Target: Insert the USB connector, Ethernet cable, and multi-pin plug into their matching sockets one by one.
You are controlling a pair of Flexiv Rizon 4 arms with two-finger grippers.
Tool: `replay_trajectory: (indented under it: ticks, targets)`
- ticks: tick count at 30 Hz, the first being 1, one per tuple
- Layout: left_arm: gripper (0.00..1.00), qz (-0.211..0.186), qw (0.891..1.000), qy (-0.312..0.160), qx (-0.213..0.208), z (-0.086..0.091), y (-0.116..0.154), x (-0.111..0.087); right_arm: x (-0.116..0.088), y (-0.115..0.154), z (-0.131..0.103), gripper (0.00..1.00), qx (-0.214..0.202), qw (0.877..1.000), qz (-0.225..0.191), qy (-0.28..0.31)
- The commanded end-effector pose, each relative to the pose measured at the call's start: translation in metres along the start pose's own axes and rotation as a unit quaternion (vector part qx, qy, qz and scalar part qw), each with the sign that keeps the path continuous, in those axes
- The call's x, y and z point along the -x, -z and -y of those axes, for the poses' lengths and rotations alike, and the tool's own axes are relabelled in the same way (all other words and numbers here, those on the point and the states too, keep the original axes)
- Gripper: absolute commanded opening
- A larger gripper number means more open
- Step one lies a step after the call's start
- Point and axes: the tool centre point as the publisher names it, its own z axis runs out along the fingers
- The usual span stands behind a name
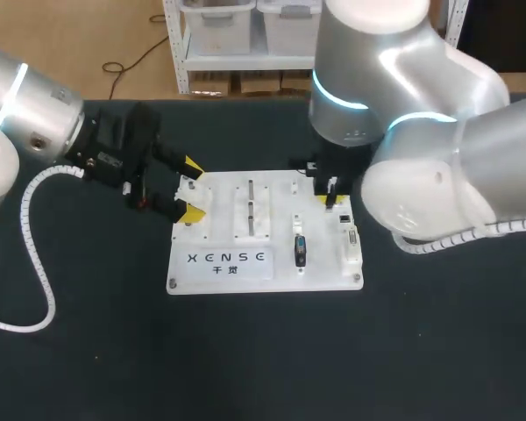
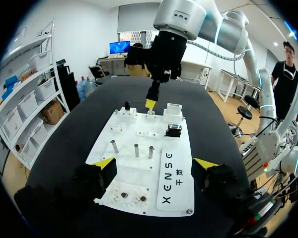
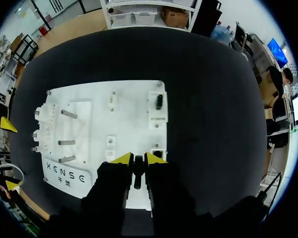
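Head view: one white board (image 1: 265, 268) is lying mid-frame on the black table (image 1: 88, 368). Two grippers are showing. The left gripper (image 1: 191, 188) is sitting at the board's left edge with its jaws spread wide, holding nothing. The right gripper (image 1: 330, 197) is hanging over the board's upper right corner; from here I cannot tell how its jaws stand. One black plug (image 1: 300, 250) is lying on the board, right of centre, and one white socket block (image 1: 351, 239) is sitting just right of it.

Left wrist view: the left gripper (image 2: 155, 163) is straddling the board's (image 2: 139, 173) near end, fingers apart. Three metal pegs (image 2: 136, 150) are standing upright ahead of it. The black plug (image 2: 173, 130) is lying beyond them, and the right gripper (image 2: 150, 103) is hanging over the far end.

Right wrist view: the right gripper (image 3: 137, 158) is clamping one slim black connector (image 3: 137, 174) between both fingers, over the near edge of the board (image 3: 129, 119). I cannot tell which cable it is. The three pegs (image 3: 66, 143) are standing off to the side, and one dark socket (image 3: 159, 101) is sitting ahead.
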Motion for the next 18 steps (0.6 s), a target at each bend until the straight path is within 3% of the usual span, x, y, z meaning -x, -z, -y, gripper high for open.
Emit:
replay_trajectory:
  ticks: [1,18]
  targets:
    - [1.0,0.0,1.0,-0.001,-0.001,-0.001,0.0,-0.001,-0.003,-0.002,0.012,0.0,-0.001,1.0,0.014,-0.006]
    - [1.0,0.0,1.0,-0.001,-0.001,-0.001,0.0,-0.001,-0.006,-0.021,0.023,0.0,-0.017,1.0,0.008,-0.021]
